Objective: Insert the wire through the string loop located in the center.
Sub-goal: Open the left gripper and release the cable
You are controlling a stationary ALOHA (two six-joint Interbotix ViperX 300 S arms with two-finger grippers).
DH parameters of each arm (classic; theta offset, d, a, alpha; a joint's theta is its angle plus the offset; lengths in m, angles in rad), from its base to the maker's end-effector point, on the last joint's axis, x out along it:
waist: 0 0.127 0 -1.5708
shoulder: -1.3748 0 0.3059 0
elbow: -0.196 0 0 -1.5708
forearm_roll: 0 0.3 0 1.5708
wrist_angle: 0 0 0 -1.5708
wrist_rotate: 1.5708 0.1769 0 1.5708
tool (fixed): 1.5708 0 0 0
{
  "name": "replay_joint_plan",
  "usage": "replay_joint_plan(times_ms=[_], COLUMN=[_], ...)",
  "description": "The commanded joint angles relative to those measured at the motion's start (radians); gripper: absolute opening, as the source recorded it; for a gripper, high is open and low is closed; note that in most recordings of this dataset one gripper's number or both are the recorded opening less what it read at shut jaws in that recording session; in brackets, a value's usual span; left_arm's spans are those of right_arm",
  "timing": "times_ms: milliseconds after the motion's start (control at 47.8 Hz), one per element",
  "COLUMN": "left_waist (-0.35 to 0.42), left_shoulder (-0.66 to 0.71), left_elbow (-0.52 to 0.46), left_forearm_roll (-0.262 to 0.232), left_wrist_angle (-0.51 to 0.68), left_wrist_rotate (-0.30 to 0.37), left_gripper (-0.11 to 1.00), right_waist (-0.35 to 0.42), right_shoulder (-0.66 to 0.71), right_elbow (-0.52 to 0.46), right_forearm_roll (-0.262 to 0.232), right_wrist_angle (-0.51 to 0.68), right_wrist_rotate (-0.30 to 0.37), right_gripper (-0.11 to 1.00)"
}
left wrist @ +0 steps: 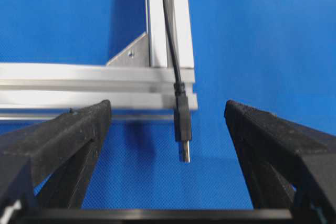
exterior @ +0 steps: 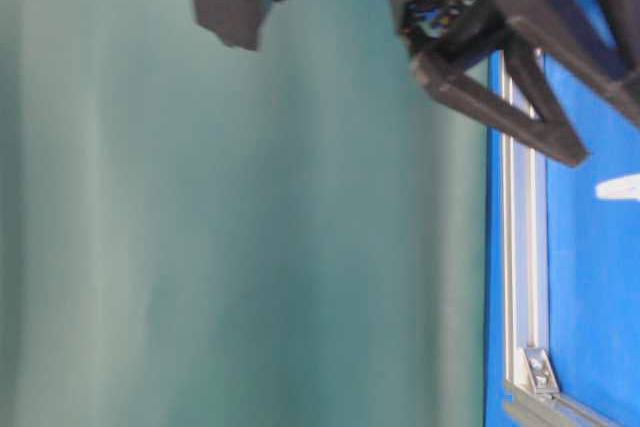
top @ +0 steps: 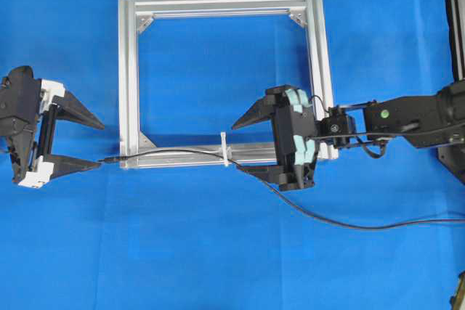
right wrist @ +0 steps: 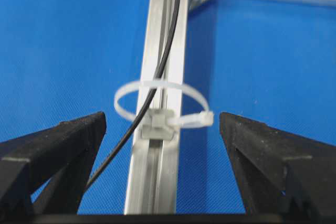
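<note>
The black wire (top: pixel 182 152) runs along the near bar of the aluminium frame (top: pixel 128 70) and passes through the white string loop (top: pixel 226 149). Its plug (top: pixel 110 158) sticks out past the frame's left corner. In the left wrist view the plug (left wrist: pixel 182 127) with its metallic tip hangs free between the wide-open fingers. My left gripper (top: pixel 100 144) is open and empty, its lower fingertip just left of the plug. My right gripper (top: pixel 243 146) is open and empty, straddling the bar right of the loop. In the right wrist view the wire (right wrist: pixel 157 74) goes through the loop (right wrist: pixel 157 103).
The wire trails off to the right across the blue cloth (top: pixel 349 224). Silver corner brackets (top: pixel 145 22) sit inside the frame's corners. The table-level view shows the right arm (exterior: pixel 500 37) above the frame bar (exterior: pixel 520 247) and a green curtain behind.
</note>
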Motion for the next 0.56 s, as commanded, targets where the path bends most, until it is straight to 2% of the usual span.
replay_joint_plan(times_ms=[0, 544], left_waist=[0.008, 0.077], left_shoulder=[-0.032, -0.153], left_elbow=[-0.037, -0.055], left_forearm_roll=[0.003, 0.011], left_wrist_angle=[0.04, 0.13], left_wrist_rotate=[0.003, 0.008], left_gripper=[0.9, 0.9], right_waist=[0.002, 0.002], right_shoulder=[-0.051, -0.183], right_elbow=[-0.009, -0.005], right_forearm_roll=[0.0, -0.003], right_wrist_angle=[0.009, 0.124], right_wrist_rotate=[0.002, -0.002], right_gripper=[0.96, 0.96])
